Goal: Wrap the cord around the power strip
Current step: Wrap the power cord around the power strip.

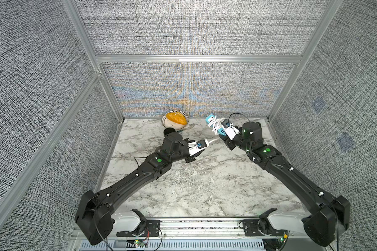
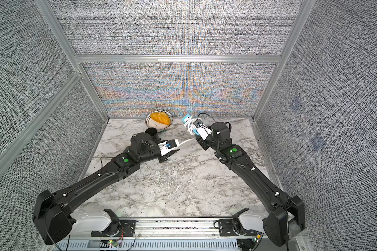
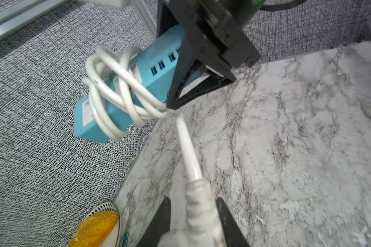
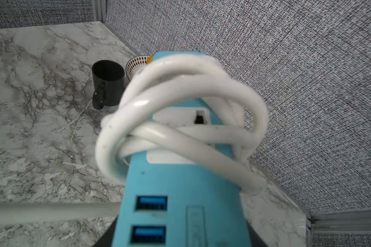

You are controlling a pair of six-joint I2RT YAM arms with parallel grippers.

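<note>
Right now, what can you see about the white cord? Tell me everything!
The cord is thick, white and smooth, like rubbery plastic. Most of it sits in several loose, crossing loops around the middle of the light-blue power strip, which the right tool holds up off the marble table. One short stretch leaves the loops fairly straight and ends in a ribbed plug end, pinched in the left tool.
</note>
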